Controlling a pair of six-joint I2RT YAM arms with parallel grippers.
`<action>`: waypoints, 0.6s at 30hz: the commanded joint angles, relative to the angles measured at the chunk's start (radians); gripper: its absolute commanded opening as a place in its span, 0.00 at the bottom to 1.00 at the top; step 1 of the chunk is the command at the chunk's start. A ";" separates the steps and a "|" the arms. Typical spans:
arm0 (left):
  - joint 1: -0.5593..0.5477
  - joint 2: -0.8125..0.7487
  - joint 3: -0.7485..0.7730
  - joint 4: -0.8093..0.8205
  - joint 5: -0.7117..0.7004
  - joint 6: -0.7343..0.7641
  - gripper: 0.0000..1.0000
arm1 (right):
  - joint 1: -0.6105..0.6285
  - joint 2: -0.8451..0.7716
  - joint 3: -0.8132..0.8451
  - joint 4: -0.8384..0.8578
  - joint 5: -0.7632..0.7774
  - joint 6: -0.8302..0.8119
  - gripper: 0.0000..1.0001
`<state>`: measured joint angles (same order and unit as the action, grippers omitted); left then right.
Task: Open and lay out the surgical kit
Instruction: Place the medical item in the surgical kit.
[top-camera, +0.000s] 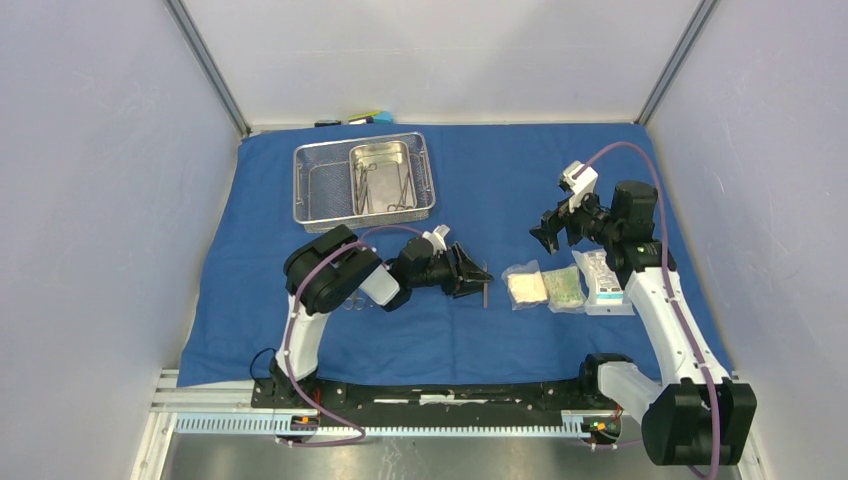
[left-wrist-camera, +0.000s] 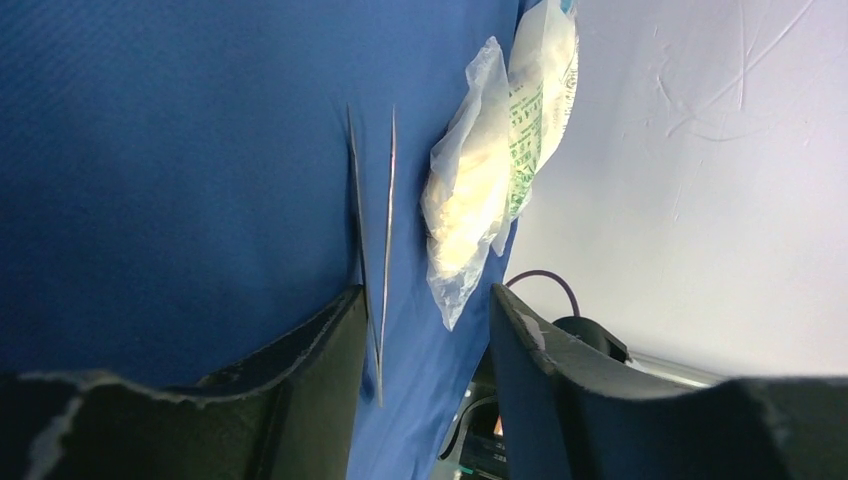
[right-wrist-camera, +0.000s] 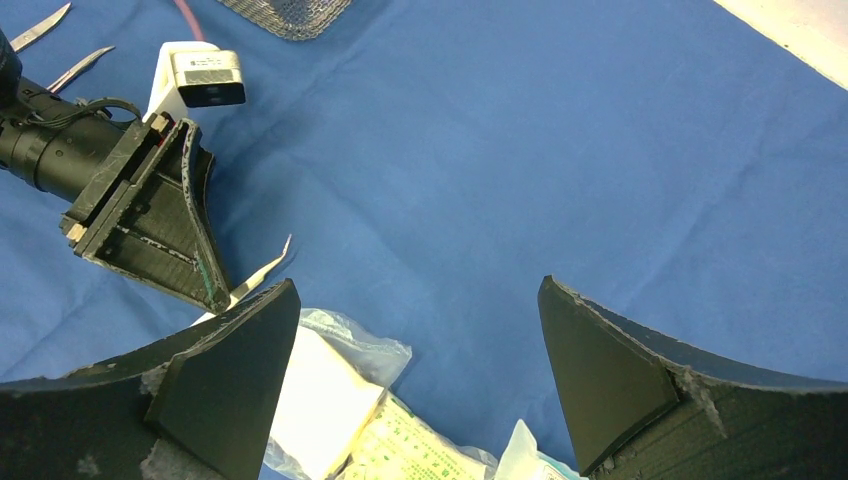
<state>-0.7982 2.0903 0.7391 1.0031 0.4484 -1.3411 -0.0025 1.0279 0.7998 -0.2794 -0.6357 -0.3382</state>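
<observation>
A blue cloth (top-camera: 500, 180) lies spread flat under everything. The right arm (top-camera: 670, 300) reaches forward along the right side, and the left arm (top-camera: 330, 275) is folded low over the cloth's near middle.

A wire-mesh tray (top-camera: 312, 190) sits at the far left of the cloth, with a smaller steel pan (top-camera: 380, 150) standing in its right half. Slim scissors-like tools (top-camera: 385, 192) lie inside the pan.

The right hand (right-wrist-camera: 418, 285) hangs above the cloth with its fingers spread wide and nothing between them, just beyond the packets. The left hand (left-wrist-camera: 425, 300) lies low and on its side, pointing right; its fingers stand partly apart and grip nothing.

Three small clear packets (top-camera: 563, 287) lie in a row on the near right of the cloth, side by side.

The tweezers (left-wrist-camera: 385, 200) lie flat on the cloth just beside the inner edge of one left finger (left-wrist-camera: 320, 340), between the left hand and the nearest packet.

More small metal tools (top-camera: 352, 303) show on the cloth, partly hidden under the left arm.

A little coloured slim thing (top-camera: 368, 119) sits at the far edge, beyond the tray.
</observation>
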 joint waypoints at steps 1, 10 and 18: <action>-0.004 -0.049 -0.007 -0.128 -0.027 0.060 0.58 | -0.004 -0.024 -0.007 0.026 -0.018 0.008 0.97; -0.004 -0.067 0.029 -0.213 -0.005 0.127 0.58 | -0.004 -0.030 -0.015 0.025 -0.012 0.004 0.97; -0.005 -0.106 0.048 -0.242 0.011 0.163 0.53 | -0.003 -0.031 -0.014 0.017 -0.001 -0.007 0.97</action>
<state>-0.7982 2.0293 0.7692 0.8341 0.4557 -1.2606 -0.0025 1.0119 0.7872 -0.2790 -0.6353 -0.3382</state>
